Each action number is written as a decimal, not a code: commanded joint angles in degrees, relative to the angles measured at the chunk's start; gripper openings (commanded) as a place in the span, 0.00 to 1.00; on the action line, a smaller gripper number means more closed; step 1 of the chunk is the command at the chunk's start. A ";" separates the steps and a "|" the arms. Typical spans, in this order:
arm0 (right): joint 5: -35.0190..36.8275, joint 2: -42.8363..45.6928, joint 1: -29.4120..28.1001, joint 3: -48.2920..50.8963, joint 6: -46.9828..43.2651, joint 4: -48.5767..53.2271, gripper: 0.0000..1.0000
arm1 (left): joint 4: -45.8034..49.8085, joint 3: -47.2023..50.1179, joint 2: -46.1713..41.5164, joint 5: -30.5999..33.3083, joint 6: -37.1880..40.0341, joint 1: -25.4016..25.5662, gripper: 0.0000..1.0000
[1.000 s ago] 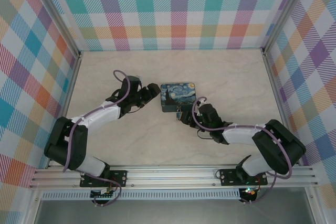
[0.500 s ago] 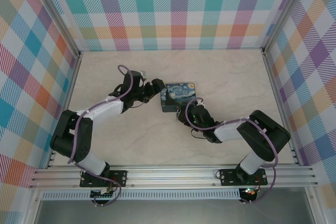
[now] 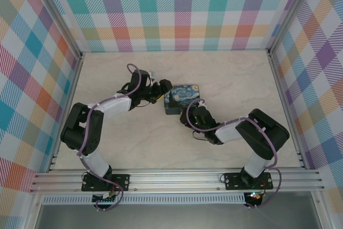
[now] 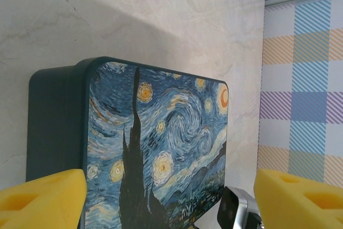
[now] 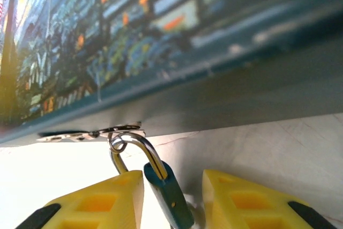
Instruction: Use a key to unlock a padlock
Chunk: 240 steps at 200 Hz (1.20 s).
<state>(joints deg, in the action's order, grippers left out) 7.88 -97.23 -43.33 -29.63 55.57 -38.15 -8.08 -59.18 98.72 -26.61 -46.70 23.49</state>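
Pale marble-look table [image 3: 241,81], blue painted tin box [image 3: 183,96] at ctr

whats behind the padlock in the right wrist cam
The teal side wall of the tin box, where the padlock hangs by its shackle from a silver hasp. Its lower body is in view between the yellow fingers.

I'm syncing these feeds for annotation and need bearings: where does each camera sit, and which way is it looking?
Top external: above and behind the bases, looking down at the table; both arms show, left gripper and right gripper at the tin box.
Left wrist: on the left arm, facing the box's painted lid; its yellow fingers show.
Right wrist: low, facing the box's side; the padlock hangs between its yellow fingers.
Shared: all see the tin box.
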 commanded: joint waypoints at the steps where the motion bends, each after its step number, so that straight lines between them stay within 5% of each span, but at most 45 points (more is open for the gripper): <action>1: -1.72 -2.06 -0.70 -1.46 1.10 -1.06 0.33 | -1.82 -1.13 1.01 -1.73 -0.24 -0.68 0.82; 86: -0.53 0.22 -0.70 0.56 1.21 -0.87 0.18 | 2.10 -1.05 -2.50 1.63 2.44 -0.64 0.83; 158: -1.02 2.21 -0.70 1.61 1.11 1.43 0.26 | 4.07 -2.41 -5.30 2.00 3.45 -0.63 0.84; 240: -1.42 3.02 -0.70 3.16 1.91 1.36 0.25 | 4.12 -2.54 -5.20 2.09 3.33 -0.63 0.85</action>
<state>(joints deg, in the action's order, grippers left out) 6.83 -95.26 -43.59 -27.77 56.58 -37.15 -4.51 -60.27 95.00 -24.80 -44.07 23.16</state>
